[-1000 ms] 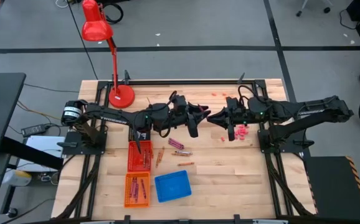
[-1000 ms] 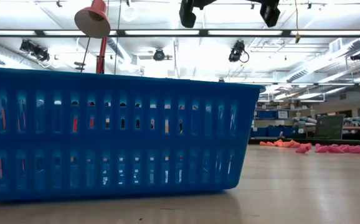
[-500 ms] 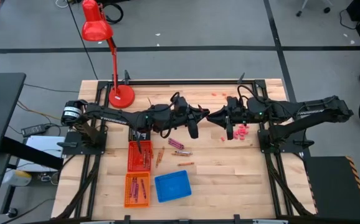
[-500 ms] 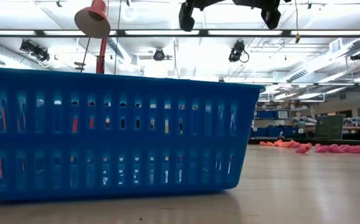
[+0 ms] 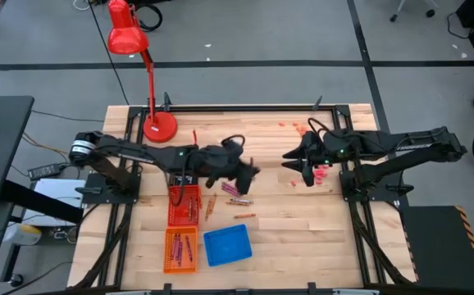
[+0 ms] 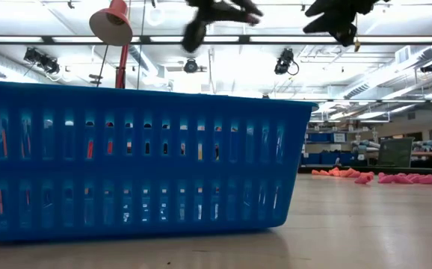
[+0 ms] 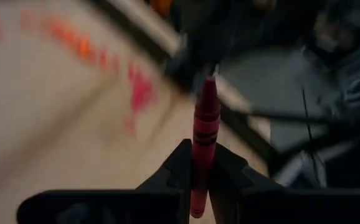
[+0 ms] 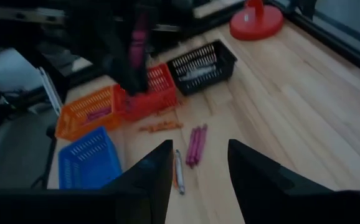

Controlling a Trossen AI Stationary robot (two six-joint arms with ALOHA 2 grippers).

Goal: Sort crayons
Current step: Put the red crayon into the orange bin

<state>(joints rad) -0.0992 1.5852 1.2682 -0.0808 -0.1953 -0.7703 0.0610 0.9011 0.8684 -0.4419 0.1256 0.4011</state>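
Handover done | left gripper [image 7: 198,177] has clamped on a magenta crayon [image 7: 203,134] and swung away toward the red basket [image 5: 184,205] | right gripper [image 8: 198,163] has let go, fingers spread, empty | loose crayons [image 5: 235,195] lie mid-table | next, likely binning

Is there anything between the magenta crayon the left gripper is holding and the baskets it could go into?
Nothing visible. The left gripper holds the magenta crayon above mid-table. Only loose crayons lie on the wood nearby, below its path.
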